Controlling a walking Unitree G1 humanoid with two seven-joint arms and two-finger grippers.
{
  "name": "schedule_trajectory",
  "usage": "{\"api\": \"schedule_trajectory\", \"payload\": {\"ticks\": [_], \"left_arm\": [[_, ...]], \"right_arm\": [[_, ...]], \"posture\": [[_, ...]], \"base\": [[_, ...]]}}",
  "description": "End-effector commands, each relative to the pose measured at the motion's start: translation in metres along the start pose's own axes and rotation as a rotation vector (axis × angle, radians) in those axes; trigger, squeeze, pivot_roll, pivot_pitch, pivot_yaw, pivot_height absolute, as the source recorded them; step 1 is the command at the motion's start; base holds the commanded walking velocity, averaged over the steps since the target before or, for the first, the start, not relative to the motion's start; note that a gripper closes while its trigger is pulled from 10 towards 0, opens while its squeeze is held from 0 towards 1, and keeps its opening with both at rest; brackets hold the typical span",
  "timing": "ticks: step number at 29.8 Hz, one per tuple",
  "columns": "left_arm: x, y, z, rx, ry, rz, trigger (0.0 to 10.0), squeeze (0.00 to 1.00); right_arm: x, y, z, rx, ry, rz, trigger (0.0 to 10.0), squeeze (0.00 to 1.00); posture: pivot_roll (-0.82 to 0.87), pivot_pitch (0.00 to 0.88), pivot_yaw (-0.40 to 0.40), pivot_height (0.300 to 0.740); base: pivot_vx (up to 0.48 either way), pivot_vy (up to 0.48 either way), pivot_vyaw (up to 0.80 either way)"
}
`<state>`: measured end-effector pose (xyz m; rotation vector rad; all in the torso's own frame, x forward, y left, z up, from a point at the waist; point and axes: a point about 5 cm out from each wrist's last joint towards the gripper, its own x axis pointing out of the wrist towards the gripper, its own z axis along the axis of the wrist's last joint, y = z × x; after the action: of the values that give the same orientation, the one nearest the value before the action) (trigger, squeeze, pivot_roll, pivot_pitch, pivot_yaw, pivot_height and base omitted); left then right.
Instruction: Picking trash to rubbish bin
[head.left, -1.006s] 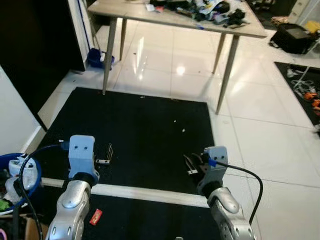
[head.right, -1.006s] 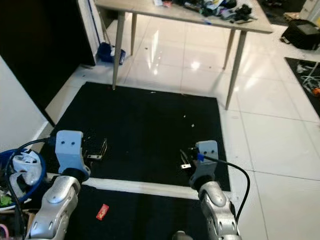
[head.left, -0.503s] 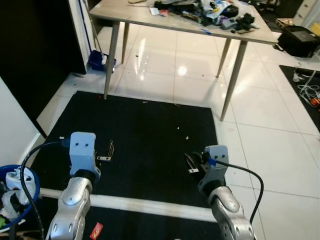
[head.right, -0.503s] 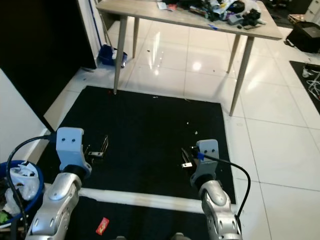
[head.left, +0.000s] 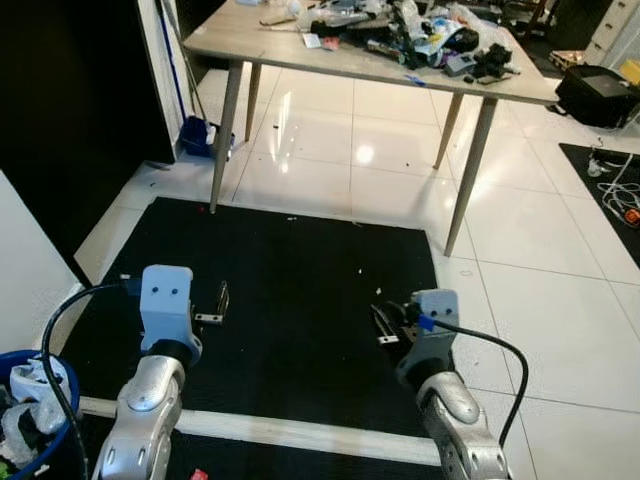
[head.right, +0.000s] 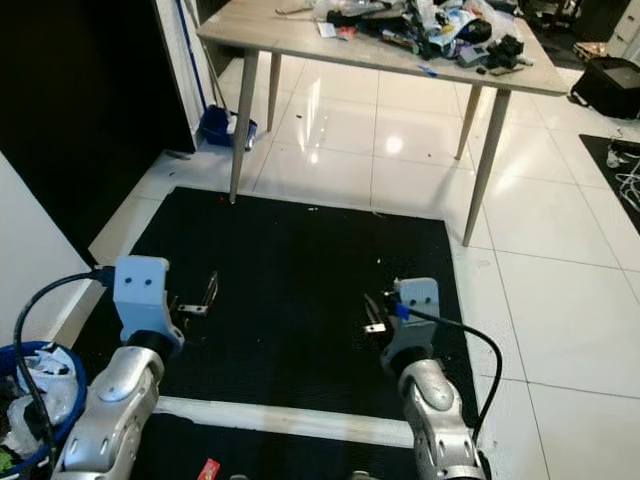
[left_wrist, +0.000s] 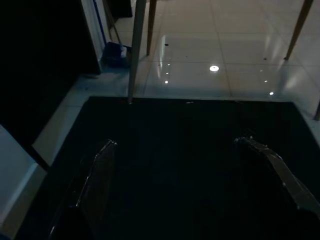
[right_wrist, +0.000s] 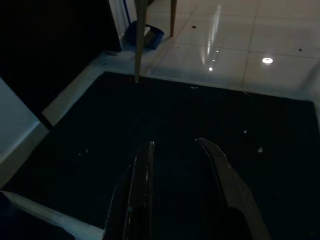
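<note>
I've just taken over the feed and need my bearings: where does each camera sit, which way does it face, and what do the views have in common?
Left eye, right eye: head stereo pair, looking forward and down at the black mat, table and blue bin; both arms show, left gripper, right gripper.
Left wrist: looks along its two spread fingers over the mat.
Right wrist: looks along its narrower-set fingers.
Shared: mat, white tiles, a table leg.

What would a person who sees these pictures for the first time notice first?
Probably the two silver arms at the bottom of the head views, with the left gripper and the right gripper held open above a large black mat. Next, the wooden table beyond the mat, its far end heaped with clutter. A blue bin holding trash stands at the robot's left, on the picture's edge.
</note>
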<state>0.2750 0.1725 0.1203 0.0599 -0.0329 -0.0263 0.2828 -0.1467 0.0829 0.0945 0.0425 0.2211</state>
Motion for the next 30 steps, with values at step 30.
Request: {"api": "schedule_trajectory", "payload": {"ticks": [30], "left_arm": [[-0.0002,-0.0026,-0.0048,0.012,0.008,-0.021,10.0,0.00]], "right_arm": [[-0.0008,-0.0073,-0.0027,0.054,0.018,-0.034,10.0,0.00]], "posture": [[0.01,0.107,-0.034,0.740]], "base": [[0.280,0.000,-0.04]]}}
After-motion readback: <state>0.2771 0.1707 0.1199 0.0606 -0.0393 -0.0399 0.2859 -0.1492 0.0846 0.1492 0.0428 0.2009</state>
